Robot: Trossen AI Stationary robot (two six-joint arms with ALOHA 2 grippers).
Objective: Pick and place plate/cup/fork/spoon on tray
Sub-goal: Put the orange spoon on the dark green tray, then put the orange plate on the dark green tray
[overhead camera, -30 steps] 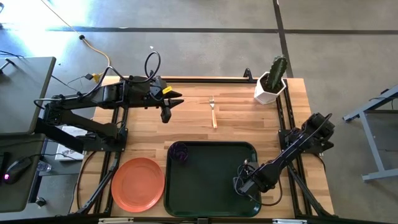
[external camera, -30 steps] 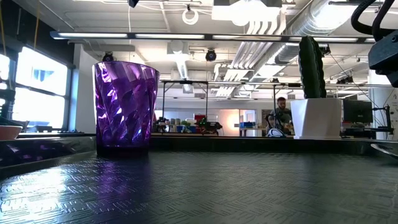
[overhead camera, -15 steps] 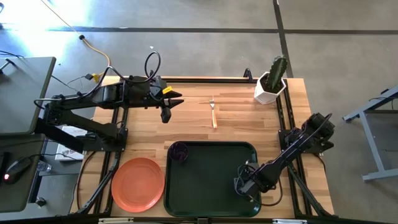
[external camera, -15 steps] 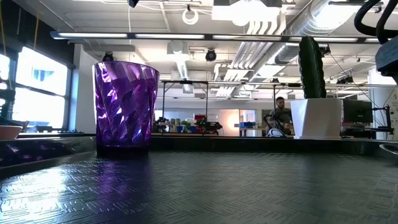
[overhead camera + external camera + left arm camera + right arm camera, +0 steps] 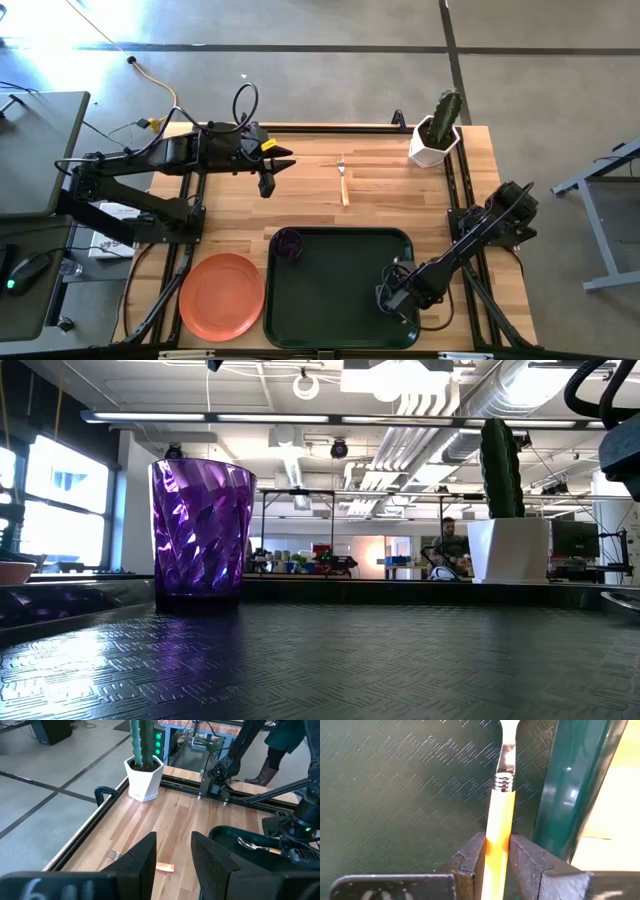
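Note:
The dark green tray (image 5: 340, 290) lies at the table's near middle. The purple cup (image 5: 289, 243) stands upright in its far left corner and shows in the low view (image 5: 200, 530). The orange plate (image 5: 222, 295) lies on the table left of the tray. The fork (image 5: 343, 181) lies on the table at the far middle. My right gripper (image 5: 388, 296) is low over the tray's near right part, shut on the spoon (image 5: 254, 845). My left gripper (image 5: 268, 182) is open and empty above the far left table, left of the fork (image 5: 114, 854). My right gripper pinches the spoon's tan handle (image 5: 499, 827) between its two fingers (image 5: 472, 855), one on each side. The handle runs on ahead of the fingers over the tray floor, close beside the tray's right wall. The bowl end (image 5: 245, 841) is low in the tray.
A white pot with a cactus (image 5: 435, 137) stands at the table's far right corner. Dark rails run along the table's left, far and right edges. Bare wood lies between the fork and the tray. A person stands in the room beyond the table (image 5: 452, 540).

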